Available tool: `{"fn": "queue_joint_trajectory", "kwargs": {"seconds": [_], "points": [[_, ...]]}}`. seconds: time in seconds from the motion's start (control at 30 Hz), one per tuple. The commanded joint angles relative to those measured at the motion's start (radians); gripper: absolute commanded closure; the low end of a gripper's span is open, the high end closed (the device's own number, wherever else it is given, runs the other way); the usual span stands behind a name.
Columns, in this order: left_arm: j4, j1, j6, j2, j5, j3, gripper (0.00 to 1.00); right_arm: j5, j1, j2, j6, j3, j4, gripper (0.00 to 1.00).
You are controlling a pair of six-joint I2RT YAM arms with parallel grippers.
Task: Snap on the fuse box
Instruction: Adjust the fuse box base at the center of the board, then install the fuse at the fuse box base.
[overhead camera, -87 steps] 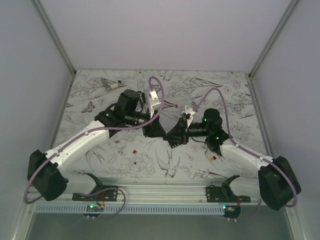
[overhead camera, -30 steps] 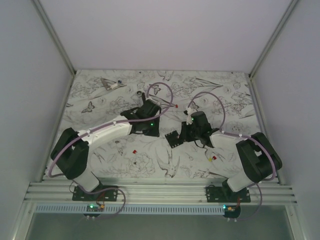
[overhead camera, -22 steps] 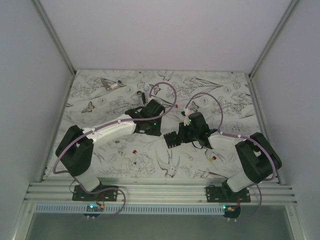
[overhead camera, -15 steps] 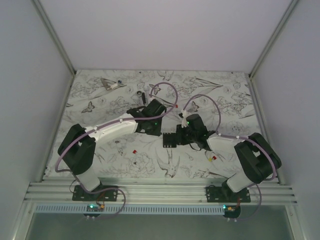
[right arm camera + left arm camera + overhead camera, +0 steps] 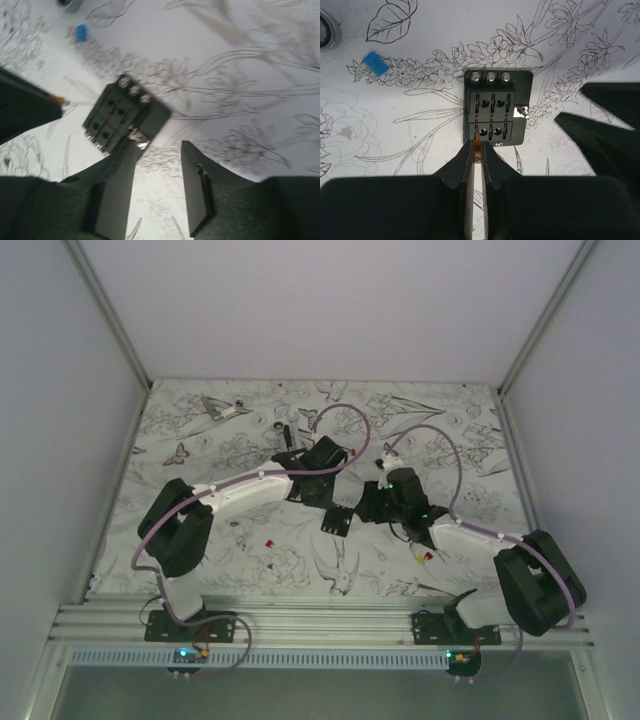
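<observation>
The fuse box (image 5: 495, 107) is a small black square box lying flat on the patterned table, with three screws along its far edge. It also shows in the top view as the fuse box (image 5: 335, 522) and in the right wrist view as the fuse box (image 5: 120, 120). My left gripper (image 5: 478, 145) is shut on a small orange fuse (image 5: 478, 142), whose tip is at the box's near-left slot. My right gripper (image 5: 160, 147) is open with nothing between its fingers. Its left finger (image 5: 125, 160) is right at the box's near corner.
A blue fuse (image 5: 375, 64) lies on the table beyond the box, near a metal ring (image 5: 277, 428). A red fuse (image 5: 268, 540) and a red-and-yellow pair (image 5: 425, 556) lie nearer the front. A grey metal piece (image 5: 222, 408) sits at the back left.
The right jaws have widened. The left arm has swung right and brought its fuse up to the box.
</observation>
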Motion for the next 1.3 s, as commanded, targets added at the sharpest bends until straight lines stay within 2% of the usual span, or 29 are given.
{"fn": "queue_joint_trajectory", "kwargs": {"seconds": [0.0, 0.13, 0.27, 0.37, 0.7, 1.27], "points": [[-0.050, -0.020, 0.019, 0.051, -0.047, 0.063, 1.00, 0.150, -0.071, -0.063, -0.010, -0.048, -0.015, 0.49], [-0.073, -0.028, 0.041, 0.102, -0.068, 0.118, 1.00, 0.229, -0.114, -0.120, 0.002, -0.105, 0.009, 0.34], [-0.093, -0.033, 0.067, 0.148, -0.069, 0.158, 1.00, 0.276, -0.129, -0.170, 0.012, -0.149, 0.034, 0.14], [-0.103, -0.033, 0.081, 0.173, -0.068, 0.177, 1.00, 0.282, -0.131, -0.182, 0.010, -0.162, 0.046, 0.07], [-0.133, -0.033, 0.100, 0.213, -0.068, 0.208, 1.00, 0.262, -0.131, -0.174, 0.006, -0.162, 0.059, 0.00], [-0.146, -0.035, 0.065, 0.242, -0.110, 0.215, 1.00, 0.237, -0.130, -0.157, 0.007, -0.156, 0.061, 0.00]]}}
